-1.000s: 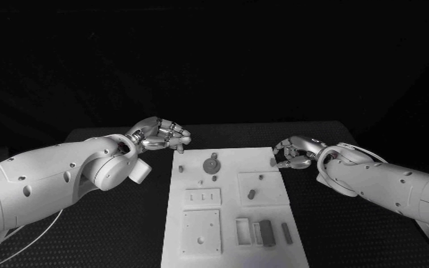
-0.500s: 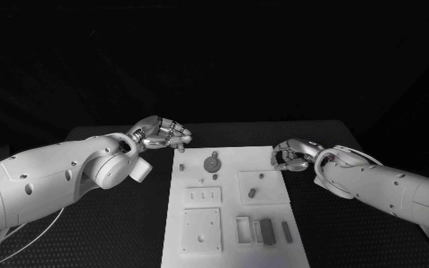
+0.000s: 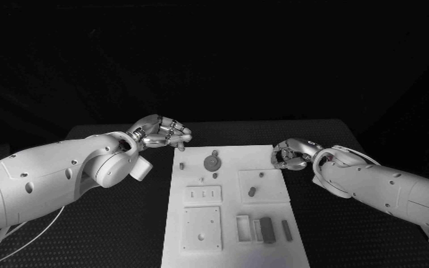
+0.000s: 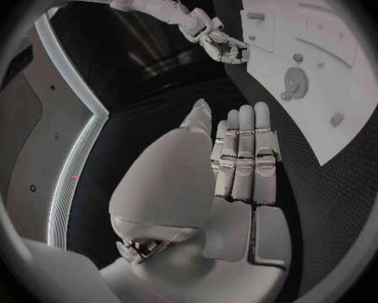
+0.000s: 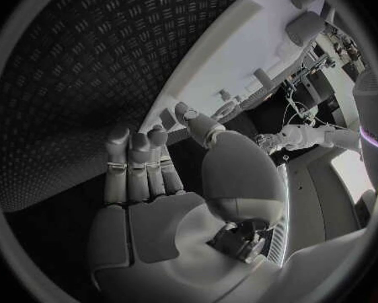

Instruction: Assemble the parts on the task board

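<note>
The white task board [image 3: 228,218] lies in the middle of the black table, and it also shows in the left wrist view [image 4: 340,114]. Grey parts sit on it: a round toothed piece [image 3: 212,163] [image 4: 296,82], small pegs [image 3: 181,166] and dark bars [image 3: 265,231] near the front. My left hand [image 3: 164,134] [image 4: 239,158] hovers at the board's far left corner. Its fingers are held together and curled, with nothing in them. My right hand [image 3: 291,155] [image 5: 142,165] is at the board's right edge, also curled and holding nothing.
Black textured table [image 3: 348,231] surrounds the board on both sides. Raised white blocks with holes [image 3: 201,227] and a slotted block [image 3: 204,195] stand on the board's near half.
My right arm has edged a little to the left, toward the board's right edge. The left hand has stayed at the far left corner.
</note>
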